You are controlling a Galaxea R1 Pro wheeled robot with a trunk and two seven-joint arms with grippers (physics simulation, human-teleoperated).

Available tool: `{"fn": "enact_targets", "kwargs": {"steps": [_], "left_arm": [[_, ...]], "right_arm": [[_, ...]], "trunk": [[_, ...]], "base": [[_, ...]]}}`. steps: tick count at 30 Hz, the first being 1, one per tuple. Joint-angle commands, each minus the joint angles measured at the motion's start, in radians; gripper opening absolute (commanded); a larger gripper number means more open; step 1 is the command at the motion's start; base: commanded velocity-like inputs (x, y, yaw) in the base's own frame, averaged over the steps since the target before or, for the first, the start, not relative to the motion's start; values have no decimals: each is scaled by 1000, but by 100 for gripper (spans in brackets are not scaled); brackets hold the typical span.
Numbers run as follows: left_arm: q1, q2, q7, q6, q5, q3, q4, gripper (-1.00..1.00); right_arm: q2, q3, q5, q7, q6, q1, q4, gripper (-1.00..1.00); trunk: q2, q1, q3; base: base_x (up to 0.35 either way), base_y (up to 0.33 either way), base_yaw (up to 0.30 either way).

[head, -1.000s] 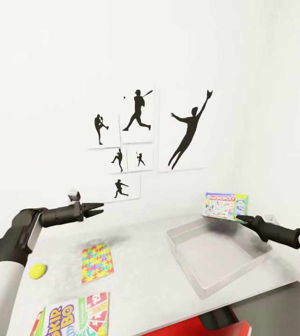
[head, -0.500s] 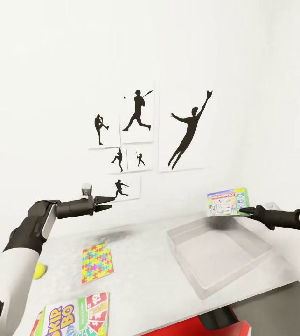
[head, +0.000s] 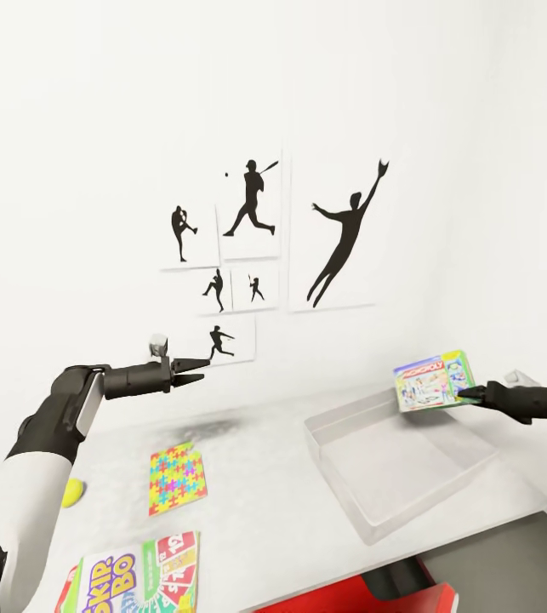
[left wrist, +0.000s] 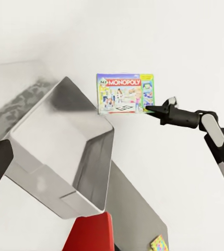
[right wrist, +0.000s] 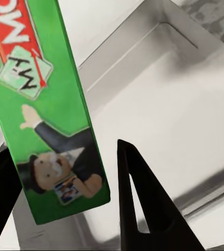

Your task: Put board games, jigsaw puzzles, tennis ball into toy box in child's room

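My right gripper (head: 469,394) is shut on a corner of the green Monopoly board game (head: 433,381) and holds it upright in the air over the far right rim of the grey toy box (head: 367,519). From the left wrist, the Monopoly game (left wrist: 125,93) hangs beyond the toy box (left wrist: 91,162), pinched by the right gripper (left wrist: 152,110). From the right wrist, the game's green edge (right wrist: 44,104) sits between the fingers above the box floor (right wrist: 169,104). My left gripper (head: 195,369) hovers open and empty above the table's back left.
On the white table (head: 264,502) lie a colourful jigsaw puzzle (head: 177,478), a yellow tennis ball (head: 71,492) at the left edge, and a Skip-Bo game (head: 137,575) at the front. A red object (head: 350,596) sits below the table's front edge. The wall is close behind.
My right gripper has carried the Monopoly game to the right and a little lower. The left arm rose and reached right a second ago, then stayed put.
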Motion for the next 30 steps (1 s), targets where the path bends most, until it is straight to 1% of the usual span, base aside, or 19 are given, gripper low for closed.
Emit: {"fn": "enact_targets", "kwargs": {"steps": [1,6,15,17,18,20,21,23,25,26,30], "left_arm": [[0,0,-2,7,1,0,0,100],[0,0,-2,7,1,0,-1,100],[-1,-1,-2,7,2,-1,-2,100],[0,-1,-2,7,2,-1,-3,100],[0,-1,-2,7,2,-1,-3,100],[-1,-1,-2,7,2,-1,-3,100],[0,-1,-2,7,2,-1,-3,100],[0,-2,-2,7,3,-1,-4,100],[-1,-2,-2,7,3,-1,-4,100],[0,-3,-2,7,3,-1,-5,100],[0,-3,-2,7,4,-1,-6,100]], "right_arm": [[3,7,8,9,4,-1,-1,-100],[10,23,10,11,4,-2,-2,-100],[14,27,14,11,4,-3,3,-100],[15,28,34,11,4,-3,4,-100],[15,30,54,11,4,-4,4,-100],[16,33,76,12,4,-4,5,-100],[17,34,95,14,4,-4,5,-100],[17,36,113,26,4,-5,5,-100],[17,39,123,50,4,-5,5,-100],[15,40,128,74,4,-5,5,-100],[12,42,135,128,4,-5,5,-100]], "trunk": [[-1,0,-2],[-1,0,-10],[-1,0,-25],[-1,0,-28],[-1,0,-30],[-1,0,-33],[-1,0,-35],[-1,0,-38],[-1,0,-41],[-1,0,-43],[-1,0,-50]], "base": [[0,0,0],[0,0,0],[0,0,0],[0,0,0],[0,0,0],[0,0,0],[0,0,0],[0,0,0],[0,0,0],[0,0,0],[0,0,0]]}}
